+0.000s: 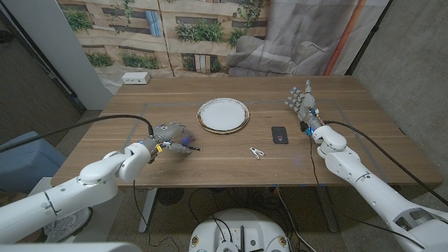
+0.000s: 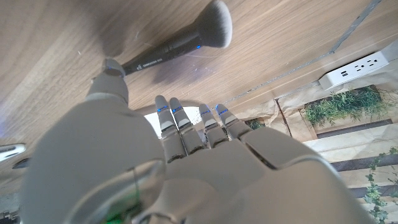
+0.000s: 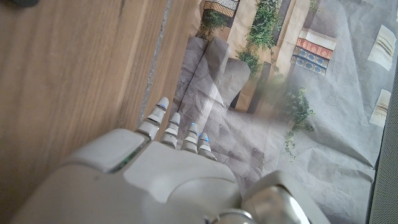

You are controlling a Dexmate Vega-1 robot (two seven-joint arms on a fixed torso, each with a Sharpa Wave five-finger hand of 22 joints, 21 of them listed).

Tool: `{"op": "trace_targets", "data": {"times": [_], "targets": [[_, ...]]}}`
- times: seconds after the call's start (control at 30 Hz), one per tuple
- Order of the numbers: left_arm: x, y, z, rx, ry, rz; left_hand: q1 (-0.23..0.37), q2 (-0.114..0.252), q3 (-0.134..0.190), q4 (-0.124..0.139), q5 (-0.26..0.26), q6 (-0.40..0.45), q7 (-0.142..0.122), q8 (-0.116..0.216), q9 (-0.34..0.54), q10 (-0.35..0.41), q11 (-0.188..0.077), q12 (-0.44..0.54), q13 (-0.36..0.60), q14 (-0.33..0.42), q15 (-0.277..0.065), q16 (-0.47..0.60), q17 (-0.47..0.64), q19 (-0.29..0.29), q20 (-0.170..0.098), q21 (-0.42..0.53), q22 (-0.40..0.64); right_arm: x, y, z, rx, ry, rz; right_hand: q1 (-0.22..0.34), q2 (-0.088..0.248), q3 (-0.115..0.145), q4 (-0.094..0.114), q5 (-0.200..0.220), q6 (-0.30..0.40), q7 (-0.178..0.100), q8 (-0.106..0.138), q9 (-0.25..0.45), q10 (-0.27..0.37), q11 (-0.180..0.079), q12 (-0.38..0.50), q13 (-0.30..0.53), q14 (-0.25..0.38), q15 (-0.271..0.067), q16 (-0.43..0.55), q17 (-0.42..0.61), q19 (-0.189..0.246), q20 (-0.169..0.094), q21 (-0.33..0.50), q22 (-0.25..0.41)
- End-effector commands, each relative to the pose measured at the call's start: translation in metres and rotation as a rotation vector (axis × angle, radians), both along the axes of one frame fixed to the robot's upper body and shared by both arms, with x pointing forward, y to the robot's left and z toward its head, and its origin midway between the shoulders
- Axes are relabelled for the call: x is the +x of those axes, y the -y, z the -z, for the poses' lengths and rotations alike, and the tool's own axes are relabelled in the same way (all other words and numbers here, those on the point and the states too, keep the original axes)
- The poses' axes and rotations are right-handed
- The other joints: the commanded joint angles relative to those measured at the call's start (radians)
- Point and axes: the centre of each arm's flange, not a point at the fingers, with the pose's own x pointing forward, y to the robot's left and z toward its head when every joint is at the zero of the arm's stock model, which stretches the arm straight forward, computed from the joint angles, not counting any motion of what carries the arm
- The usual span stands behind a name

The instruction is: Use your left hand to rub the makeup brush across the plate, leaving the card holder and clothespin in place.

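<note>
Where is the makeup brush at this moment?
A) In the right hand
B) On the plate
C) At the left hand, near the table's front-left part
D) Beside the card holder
C: in the head view the makeup brush sticks out from the left hand, well short of the plate.

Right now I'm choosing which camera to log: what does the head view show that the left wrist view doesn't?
Head view alone: the right robot hand, fingers apart and holding nothing. Left wrist view alone: the brush's fluffy head and the printing on its handle. Both: the plate, the clothespin, the left robot hand at the makeup brush, the wooden table and the white power strip.
</note>
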Motion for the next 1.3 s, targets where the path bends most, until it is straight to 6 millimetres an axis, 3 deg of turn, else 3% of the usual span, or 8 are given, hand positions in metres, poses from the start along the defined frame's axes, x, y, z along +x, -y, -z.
{"op": "trace_targets", "data": {"times": [0.03,0.37,0.67,1.0,1.1,1.3], "targets": [[-0.001,-0.013,-0.009,-0.167,0.036,0.064,-0.02,0.008,0.001,0.009,-0.001,-0.001,0.004,0.008,0.003,-0.005,0.005,0.01,0.001,0.001,-0.055,0.008,0.001,0.009,-0.004,0.01,0.004,0.0,0.0,0.0,0.0,0.0,0.0,0.002,0.101,0.002,0.007,0.007,-0.008,0.0,0.005,0.002,-0.005,0.004,0.006,0.002,-0.001,0.009,0.004,0.003,0.0,0.007,0.007,0.006],[0.017,-0.026,-0.017,-0.374,0.008,0.1,-0.059,0.039,0.002,0.022,-0.001,0.002,0.013,0.011,0.0,-0.018,0.013,0.011,0.001,0.021,-0.051,0.011,-0.001,0.029,-0.008,0.016,0.004,0.0,0.0,0.0,0.0,0.001,0.0,0.002,0.101,0.002,0.007,0.007,-0.008,0.0,0.005,0.002,-0.004,0.005,0.007,0.002,0.0,0.009,0.004,0.003,0.0,0.007,0.007,0.006],[0.032,-0.031,-0.021,-0.52,0.005,0.174,-0.067,0.058,0.01,0.017,0.0,-0.011,0.028,0.006,-0.002,-0.053,0.04,0.006,-0.001,0.031,-0.042,0.011,-0.002,0.036,-0.022,0.017,0.004,0.0,0.0,0.0,0.0,0.001,0.0,0.002,0.101,0.002,0.007,0.007,-0.008,0.0,0.005,0.002,-0.004,0.003,0.007,0.001,-0.001,0.009,0.004,0.003,0.0,0.007,0.007,0.006],[0.046,-0.027,-0.026,-0.615,0.004,0.256,-0.078,0.068,0.017,0.002,0.001,-0.096,0.034,-0.014,-0.005,-0.102,0.057,0.003,-0.003,0.046,-0.045,0.008,-0.003,0.047,-0.028,0.017,0.003,0.0,0.0,0.0,0.0,0.001,0.0,0.002,0.101,0.002,0.007,0.007,-0.008,0.001,0.005,0.002,-0.004,0.004,0.007,0.001,-0.001,0.009,0.004,0.003,0.0,0.007,0.007,0.006],[0.048,-0.028,-0.026,-0.662,0.034,0.281,-0.082,0.071,0.021,-0.008,0.001,-0.081,0.061,-0.001,-0.007,-0.098,0.066,0.012,-0.004,0.071,-0.054,0.012,-0.003,0.071,-0.05,0.023,0.003,0.0,0.0,0.0,0.0,0.001,0.0,0.002,0.101,0.002,0.007,0.007,-0.008,0.0,0.005,0.002,-0.004,0.003,0.007,0.001,-0.001,0.009,0.004,0.003,0.0,0.007,0.007,0.006],[0.057,-0.03,-0.028,-0.729,0.051,0.33,-0.09,0.069,0.023,-0.019,-0.001,-0.108,0.09,-0.007,-0.009,-0.121,0.103,0.01,-0.006,0.082,-0.048,0.007,-0.004,0.086,-0.098,0.021,0.002,0.0,0.0,0.0,0.0,0.001,0.0,0.002,0.101,0.002,0.007,0.007,-0.009,0.001,0.005,0.002,-0.006,0.004,0.006,0.001,-0.001,0.01,0.004,0.003,0.0,0.006,0.007,0.006]]}}
